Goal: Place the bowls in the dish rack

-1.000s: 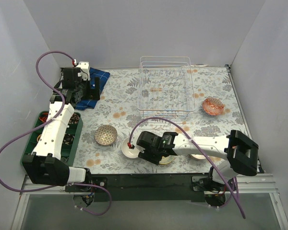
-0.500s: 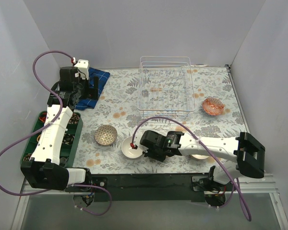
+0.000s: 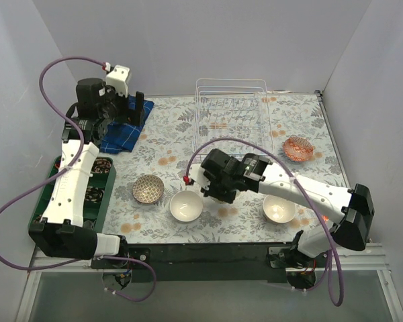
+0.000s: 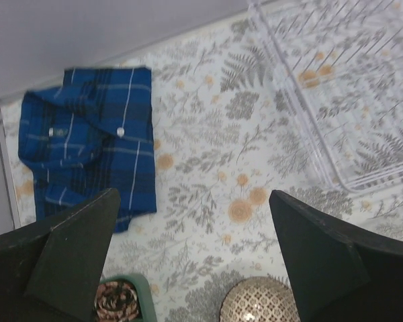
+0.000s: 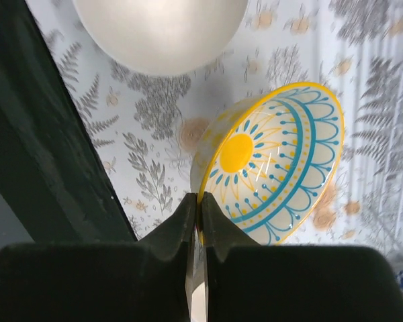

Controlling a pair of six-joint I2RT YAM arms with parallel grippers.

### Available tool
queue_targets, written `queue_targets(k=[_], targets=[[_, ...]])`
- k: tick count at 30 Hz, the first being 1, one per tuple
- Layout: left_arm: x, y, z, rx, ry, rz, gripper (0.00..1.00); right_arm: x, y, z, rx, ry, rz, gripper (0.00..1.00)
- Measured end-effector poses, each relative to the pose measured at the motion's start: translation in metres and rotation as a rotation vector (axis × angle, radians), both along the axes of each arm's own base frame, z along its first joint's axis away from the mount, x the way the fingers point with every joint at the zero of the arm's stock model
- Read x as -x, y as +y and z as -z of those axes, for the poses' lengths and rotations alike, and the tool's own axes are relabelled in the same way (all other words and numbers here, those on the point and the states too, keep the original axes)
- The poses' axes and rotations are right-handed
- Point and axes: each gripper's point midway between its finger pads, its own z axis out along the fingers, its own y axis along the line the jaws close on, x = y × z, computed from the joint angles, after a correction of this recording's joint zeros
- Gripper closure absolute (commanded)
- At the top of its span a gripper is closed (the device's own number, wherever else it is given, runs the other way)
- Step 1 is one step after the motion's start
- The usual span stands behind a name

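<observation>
A round ceramic bowl with a yellow centre and blue scalloped pattern (image 5: 272, 161) is pinched by its rim in the right gripper (image 5: 196, 221), jaws clenched, seemingly lifted off the floral-patterned bench (image 3: 302, 181), and must next be carried to the white wire dish rack (image 3: 232, 124); the left gripper (image 4: 188, 255) hangs with jaws released.

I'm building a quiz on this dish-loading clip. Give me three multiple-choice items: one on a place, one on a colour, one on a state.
1. Where does the blue plaid cloth lie?
A. inside the dish rack
B. on the table's far left, near the left hand
C. under the red bowl

2. What colour is the centre of the bowl that the right hand grips?
A. yellow
B. green
C. black

3. What does the dish rack hold?
A. two bowls
B. one bowl
C. no bowls

Answers:
1. B, since the left hand hangs above it.
2. A, since the right hand pinches the rim of the yellow-and-blue bowl.
3. C, only wire and tablecloth show.
</observation>
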Motion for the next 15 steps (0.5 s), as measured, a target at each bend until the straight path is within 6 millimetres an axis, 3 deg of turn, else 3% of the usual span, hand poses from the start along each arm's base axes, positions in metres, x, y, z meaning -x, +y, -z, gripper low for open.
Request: queue_targets(k=[5, 8, 11, 15], targets=[[-0.029, -0.022, -0.06, 0.05, -0.161, 0.108, 0.05, -0.017, 0.029, -0.066, -0.211, 0.013, -0.055, 0.99], [-0.046, -0.033, -0.075, 0.079, -0.2, 0.154, 0.07, -0.036, 0.031, -0.094, -0.312, 0.018, -0.045, 0.99], [-0.07, -0.043, -0.072, 0.135, -0.189, 0.174, 0.12, -0.081, 0.021, -0.118, -0.414, 0.031, 0.061, 0.99], [-0.096, -0.053, -0.038, 0.237, -0.091, 0.174, 0.2, -0.157, 0.006, -0.13, -0.548, 0.076, 0.247, 0.99]])
